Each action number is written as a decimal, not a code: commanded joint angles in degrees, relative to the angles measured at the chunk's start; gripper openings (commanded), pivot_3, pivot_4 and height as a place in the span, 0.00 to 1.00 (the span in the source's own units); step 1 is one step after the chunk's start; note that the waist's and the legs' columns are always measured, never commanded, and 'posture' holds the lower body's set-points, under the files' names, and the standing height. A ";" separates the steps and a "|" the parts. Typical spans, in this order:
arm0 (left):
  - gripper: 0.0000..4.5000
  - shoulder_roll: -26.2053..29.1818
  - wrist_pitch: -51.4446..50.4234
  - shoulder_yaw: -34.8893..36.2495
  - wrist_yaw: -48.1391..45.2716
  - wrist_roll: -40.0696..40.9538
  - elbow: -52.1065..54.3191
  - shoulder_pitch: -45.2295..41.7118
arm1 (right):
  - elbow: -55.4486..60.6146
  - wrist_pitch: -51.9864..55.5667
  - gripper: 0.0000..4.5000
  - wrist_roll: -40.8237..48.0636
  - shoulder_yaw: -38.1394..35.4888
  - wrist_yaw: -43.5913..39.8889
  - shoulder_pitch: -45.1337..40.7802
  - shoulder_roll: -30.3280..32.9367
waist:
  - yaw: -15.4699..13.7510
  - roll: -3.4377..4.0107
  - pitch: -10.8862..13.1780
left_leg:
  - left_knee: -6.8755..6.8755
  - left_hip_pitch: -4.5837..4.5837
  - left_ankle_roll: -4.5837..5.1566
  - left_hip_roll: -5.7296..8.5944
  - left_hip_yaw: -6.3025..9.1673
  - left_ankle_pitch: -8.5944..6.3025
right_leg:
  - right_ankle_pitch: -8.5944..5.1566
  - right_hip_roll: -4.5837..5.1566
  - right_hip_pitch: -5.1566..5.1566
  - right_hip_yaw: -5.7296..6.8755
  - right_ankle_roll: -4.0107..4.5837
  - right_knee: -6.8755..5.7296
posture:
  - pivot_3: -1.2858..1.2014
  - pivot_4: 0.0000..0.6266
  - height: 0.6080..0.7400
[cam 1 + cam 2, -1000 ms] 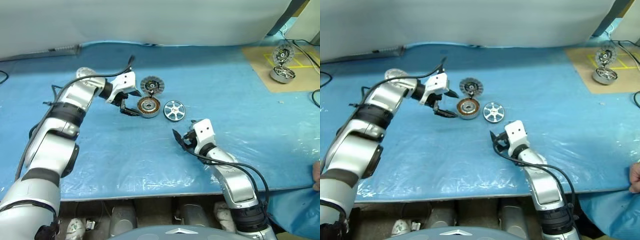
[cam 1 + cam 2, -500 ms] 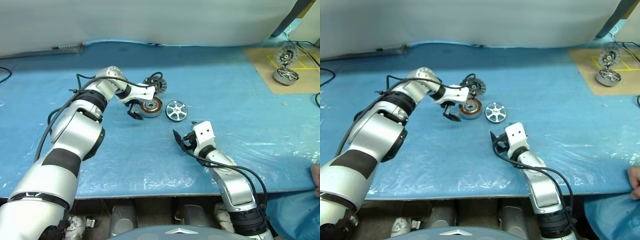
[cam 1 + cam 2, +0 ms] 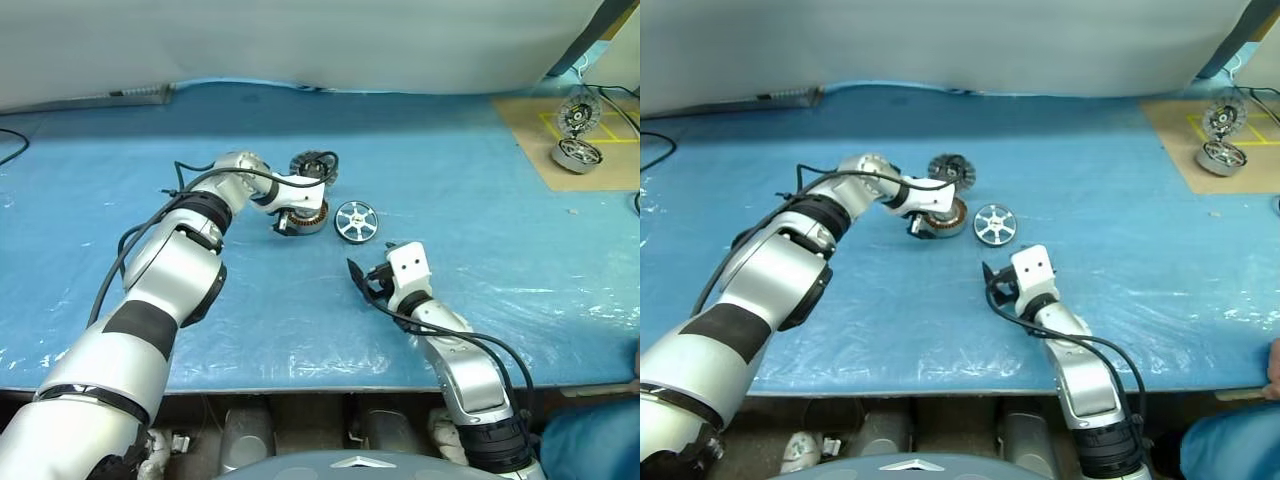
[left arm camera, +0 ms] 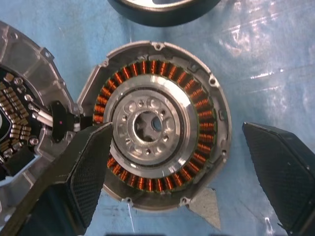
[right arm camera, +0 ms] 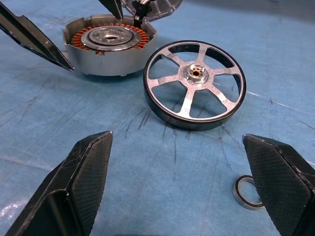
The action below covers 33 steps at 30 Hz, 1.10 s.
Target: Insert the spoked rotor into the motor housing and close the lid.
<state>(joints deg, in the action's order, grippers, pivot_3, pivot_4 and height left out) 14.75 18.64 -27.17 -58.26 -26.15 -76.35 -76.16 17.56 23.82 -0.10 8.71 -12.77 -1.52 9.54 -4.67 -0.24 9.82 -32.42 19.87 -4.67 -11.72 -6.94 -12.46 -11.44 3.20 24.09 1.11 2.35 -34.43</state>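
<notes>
Our right gripper (image 5: 182, 196), jaws wide and empty, faces the spoked rotor (image 5: 195, 84) lying flat straight ahead, nearer it than our left gripper (image 4: 182, 172), also wide and empty over the motor housing (image 4: 155, 125), lid (image 3: 313, 165) swung open

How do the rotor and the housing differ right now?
The rotor is a flat wheel with six spokes and open gaps; the housing is a cup ringed with copper windings. The rotor lies apart on the blue sheet, nothing around it; the housing sits between the left gripper's open jaws, its lid swung up. Both are round, silver-grey and similar in width.
</notes>
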 commanded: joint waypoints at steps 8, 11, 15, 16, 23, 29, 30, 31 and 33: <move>1.00 -1.19 -0.25 -1.35 4.88 -4.06 -0.39 1.19 | 2.03 -1.59 1.00 -0.21 0.26 0.48 -0.57 -0.39 | -0.10 -0.01 0.00 | -0.03 0.00 0.00 0.00 0.00 0.00 | 0.00 0.01 0.00 0.00 0.00 -0.04 | 0.52 0.24 1.00; 1.00 -2.07 -1.15 -1.23 5.91 -4.54 -0.67 1.72 | 1.97 -1.56 1.00 -0.33 0.38 0.40 -0.70 -0.34 | -0.30 -0.01 0.00 | -0.04 -0.02 0.00 0.01 0.00 0.00 | 0.00 0.02 0.00 -0.01 0.00 -0.07 | 0.52 0.24 1.00; 1.00 -2.94 -2.88 -1.34 8.23 -5.23 -0.99 2.14 | 2.09 -1.42 1.00 -0.49 0.44 0.45 -0.67 -0.37 | -0.88 0.00 0.00 | -0.13 -0.05 -0.02 0.01 0.00 0.01 | -0.01 0.04 -0.02 -0.02 0.01 -0.13 | 0.52 0.24 1.00; 1.00 -3.02 -3.24 -1.49 8.24 -5.48 -1.07 2.21 | 2.07 -1.42 1.00 -0.51 0.45 0.49 -0.64 -0.39 | -0.91 -0.01 0.00 | -0.16 -0.07 -0.02 0.01 0.00 0.01 | -0.01 0.07 -0.04 -0.02 0.01 -0.15 | 0.52 0.24 1.00; 0.79 -2.83 -4.46 -1.89 6.47 -6.15 -1.09 2.72 | 2.26 -1.30 1.00 -0.55 0.33 0.80 -0.30 -0.45 | -0.89 0.00 0.00 | -0.32 -0.13 -0.02 0.06 0.00 0.03 | -0.11 0.18 -0.14 -0.03 0.16 -0.21 | 0.52 0.24 1.00; 0.49 -1.52 -3.61 -2.04 4.21 -6.33 -0.42 3.48 | 1.91 -1.19 1.00 -0.46 0.25 0.86 -0.71 -0.59 | -1.31 0.02 -0.01 | -0.30 -0.25 -0.02 0.07 -0.01 0.03 | -0.15 0.22 -0.35 -0.02 0.14 -0.17 | 0.52 0.24 1.00; 0.43 -1.18 -3.56 -1.92 3.26 -6.13 -0.23 3.60 | 1.77 -1.23 1.00 -0.44 0.19 0.87 -0.81 -0.64 | -1.31 0.02 -0.01 | -0.30 -0.38 -0.01 0.07 -0.02 0.03 | -0.18 0.27 -0.52 -0.01 0.08 -0.12 | 0.52 0.24 1.00; 0.38 -0.80 -3.47 -1.76 2.25 -5.86 -0.02 3.71 | 1.66 -1.26 1.00 -0.41 0.15 0.91 -0.88 -0.72 | -1.27 0.01 -0.01 | -0.30 -0.50 -0.01 0.08 -0.03 0.03 | -0.31 0.29 -0.65 -0.01 -0.13 -0.09 | 0.52 0.24 1.00; 0.35 0.13 -2.99 -1.66 0.38 -5.53 0.58 3.95 | 1.40 -1.38 1.00 -0.41 0.13 0.92 -0.96 -0.82 | -1.00 0.01 -0.01 | -0.21 -0.77 -0.01 0.07 -0.06 0.02 | -0.40 0.30 -0.87 -0.01 -0.27 0.01 | 0.52 0.24 1.00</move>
<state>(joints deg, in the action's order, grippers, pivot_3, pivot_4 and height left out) 14.24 15.75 -28.09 -53.71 -31.32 -74.21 -74.44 17.55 23.70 -0.60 9.21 -12.12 -1.77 8.90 -5.66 -0.23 9.81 -32.59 19.08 -4.68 -11.66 -7.00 -12.43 -11.85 3.49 23.23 1.10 2.07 -34.40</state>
